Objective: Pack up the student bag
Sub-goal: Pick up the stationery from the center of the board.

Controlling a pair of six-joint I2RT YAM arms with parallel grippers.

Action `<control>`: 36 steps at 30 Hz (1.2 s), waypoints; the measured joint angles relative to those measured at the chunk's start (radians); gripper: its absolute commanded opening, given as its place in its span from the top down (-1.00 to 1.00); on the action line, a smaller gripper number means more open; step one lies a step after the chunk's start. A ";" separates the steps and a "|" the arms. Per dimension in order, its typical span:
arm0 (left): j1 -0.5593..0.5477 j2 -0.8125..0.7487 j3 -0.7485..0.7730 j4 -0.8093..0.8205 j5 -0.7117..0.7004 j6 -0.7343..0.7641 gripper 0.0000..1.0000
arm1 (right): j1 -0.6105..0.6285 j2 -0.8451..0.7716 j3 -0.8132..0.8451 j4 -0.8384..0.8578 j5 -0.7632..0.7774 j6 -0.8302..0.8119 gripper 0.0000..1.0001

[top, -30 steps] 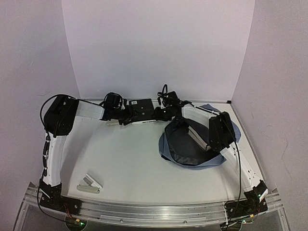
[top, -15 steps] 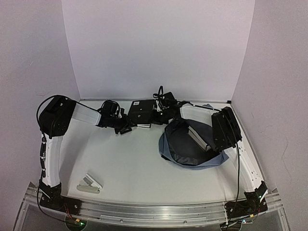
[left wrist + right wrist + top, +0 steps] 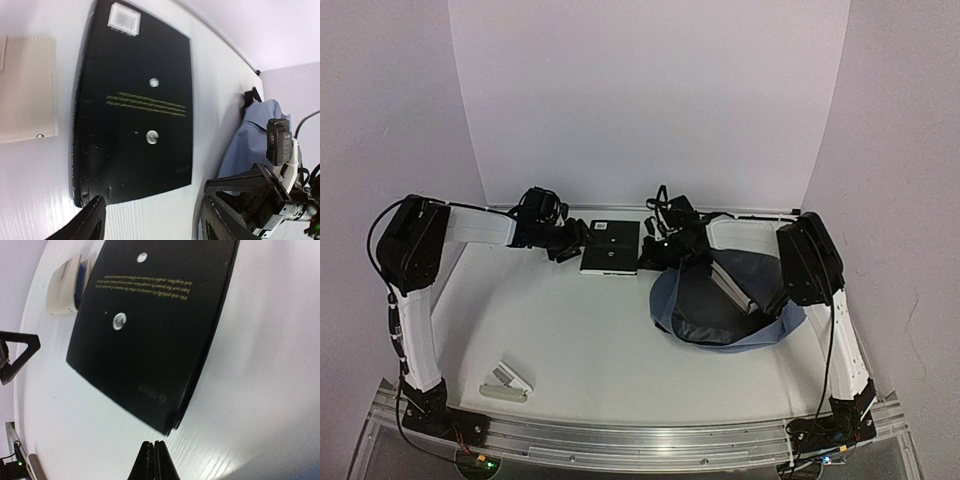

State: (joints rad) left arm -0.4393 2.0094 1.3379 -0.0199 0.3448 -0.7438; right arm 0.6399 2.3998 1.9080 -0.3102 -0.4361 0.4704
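Note:
The student bag (image 3: 760,335) lies open at the right, blue-grey with dark lining, and a grey-edged book (image 3: 731,285) sits inside it. A black book (image 3: 610,246) lies flat on the table left of the bag. My left gripper (image 3: 576,240) stands open at the book's left edge with nothing between its fingers (image 3: 93,220). In the left wrist view the book (image 3: 135,105) lies just ahead of that gripper (image 3: 155,222). My right gripper (image 3: 652,252) is shut and empty, its tips (image 3: 154,460) just short of the book's corner (image 3: 172,425).
A beige pouch (image 3: 25,90) lies beside the black book on its far-left side; it also shows in the right wrist view (image 3: 65,287). A small white stapler-like object (image 3: 507,380) rests near the front left. White walls close in the back and sides.
The black book has come down from between the two grippers to lie flat on the table. The right gripper has shut. The left arm has drawn back to the left and its jaws have widened.

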 measured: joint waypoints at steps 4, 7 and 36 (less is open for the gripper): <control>-0.005 -0.109 -0.039 -0.022 -0.016 0.031 -0.51 | 0.016 -0.093 -0.086 0.001 -0.045 0.012 1.00; -0.018 -0.205 -0.094 -0.034 -0.029 0.041 -0.54 | 0.038 -0.167 -0.164 0.006 -0.067 0.014 1.00; -0.044 0.075 0.065 -0.137 -0.121 0.074 -0.41 | -0.031 0.089 0.071 0.050 0.078 0.034 -0.12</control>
State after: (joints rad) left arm -0.4835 2.0847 1.4030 -0.1567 0.2235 -0.6699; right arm 0.6093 2.4888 1.9790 -0.2600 -0.3582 0.5045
